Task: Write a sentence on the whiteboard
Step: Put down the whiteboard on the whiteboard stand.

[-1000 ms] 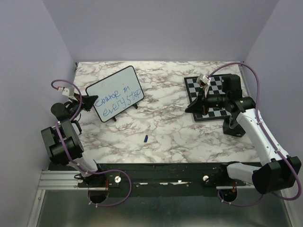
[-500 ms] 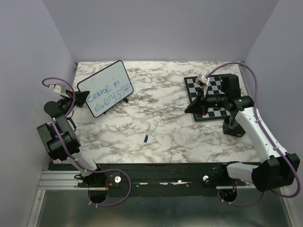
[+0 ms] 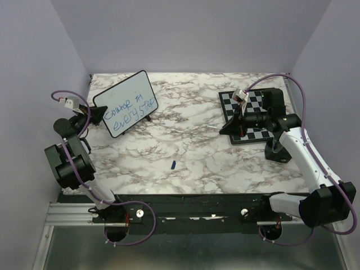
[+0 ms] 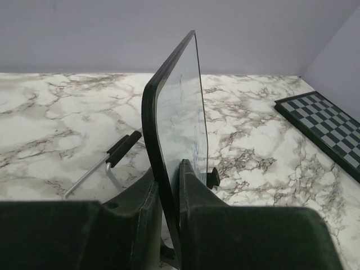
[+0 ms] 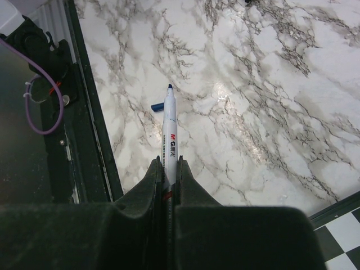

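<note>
Marble tabletop (image 3: 214, 163): your left jaws are clamping the whiteboard (image 3: 126, 104) near-upright at far left, sentence (image 3: 128, 111) facing rightward, while your right jaws are gripping the marker (image 5: 170, 135), tip pointing leftward, well apart.

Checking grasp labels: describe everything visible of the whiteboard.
The whiteboard is a small glossy white rectangle with rounded corners and a thin black frame, standing near-upright at the far left of the marble table. Blue handwritten lettering runs in two uneven lines across its face. A wire stand leg with a black tip sticks out behind. The left gripper is shut on its edge, one finger each side. Whether it rests on the table is unclear.
</note>
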`<state>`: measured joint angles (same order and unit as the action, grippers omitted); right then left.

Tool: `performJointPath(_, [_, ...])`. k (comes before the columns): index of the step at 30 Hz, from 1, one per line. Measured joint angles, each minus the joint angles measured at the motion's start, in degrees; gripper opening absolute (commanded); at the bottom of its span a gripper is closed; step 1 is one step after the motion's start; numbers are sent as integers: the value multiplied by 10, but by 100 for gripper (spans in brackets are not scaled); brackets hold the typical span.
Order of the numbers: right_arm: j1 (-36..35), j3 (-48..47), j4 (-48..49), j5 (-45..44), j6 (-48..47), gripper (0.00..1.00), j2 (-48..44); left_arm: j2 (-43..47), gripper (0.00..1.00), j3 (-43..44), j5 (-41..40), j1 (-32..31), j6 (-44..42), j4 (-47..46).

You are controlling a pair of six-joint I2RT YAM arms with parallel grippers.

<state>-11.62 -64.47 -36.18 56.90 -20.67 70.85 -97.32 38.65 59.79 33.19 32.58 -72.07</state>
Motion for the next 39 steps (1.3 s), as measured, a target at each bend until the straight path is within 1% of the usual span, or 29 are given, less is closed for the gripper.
performJointPath(8, [0, 0, 0, 0, 0, 1, 0, 0, 0, 12, -11, -27, -5, -2])
performJointPath(14, [0, 0, 0, 0, 0, 0, 0, 4, 0, 12, -26, -52, -31, -2])
performJointPath(19, [0, 0, 0, 0, 0, 0, 0, 3, 0, 24, -27, -39, -31, 2])
performJointPath(26, [0, 0, 0, 0, 0, 1, 0, -18, 0, 112, -12, -20, -24, -3])
performJointPath(29, [0, 0, -1, 0, 0, 0, 0, -30, 0, 131, -2, -19, -22, -3])
performJointPath(39, [0, 0, -5, 7, -4, 1, 0, -36, 0, 130, 0, -7, -9, -8])
